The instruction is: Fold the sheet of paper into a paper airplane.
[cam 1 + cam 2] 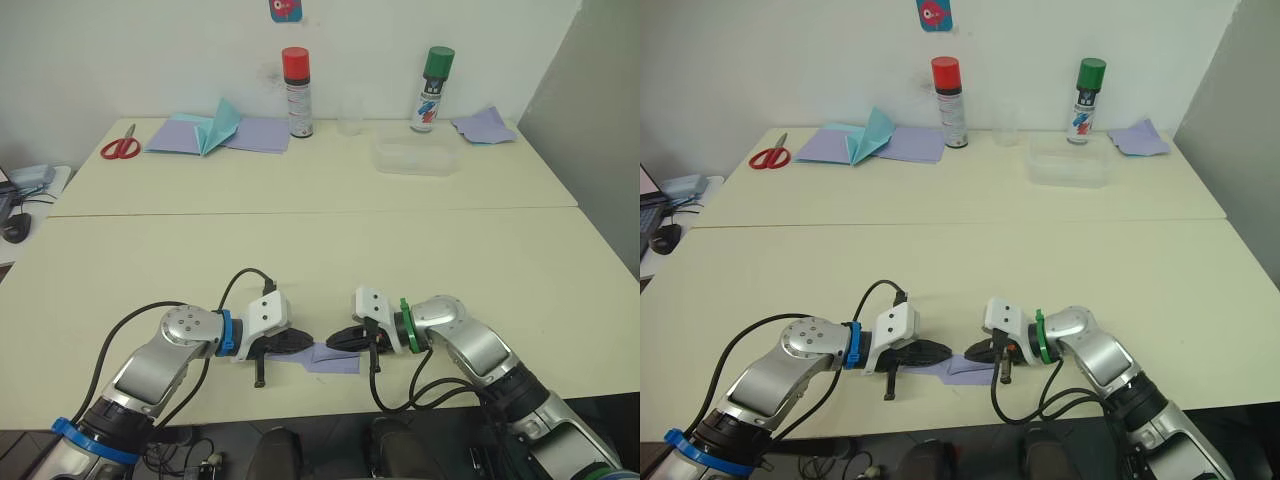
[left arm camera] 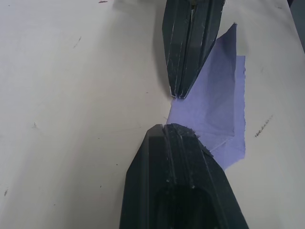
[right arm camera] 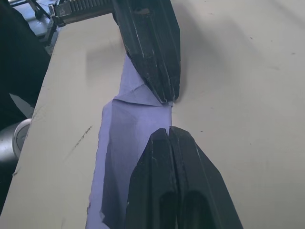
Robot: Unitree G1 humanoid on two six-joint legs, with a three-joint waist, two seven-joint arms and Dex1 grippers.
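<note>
Mid-fold near the table's (image 1: 520, 250) front edge: my left gripper (image 1: 300, 343) and right gripper (image 1: 338, 338), fingers pressed together, met tip to tip on the sheet of paper (image 1: 335, 360), flattening a crease. Next, I judged, came another fold toward the point.

Far edge of table (image 1: 300, 200) — red scissors (image 1: 120, 148), teal folded paper (image 1: 222, 124) on lavender sheets, red-capped can (image 1: 297, 92), green-capped can (image 1: 432, 88), clear container (image 1: 413, 158).

Thin matt lavender sheet of paper (image 2: 217, 102) lies creased on the smooth, matt cream table (image 1: 300, 240), between scuffed black plastic fingers (image 2: 190, 47)
</note>
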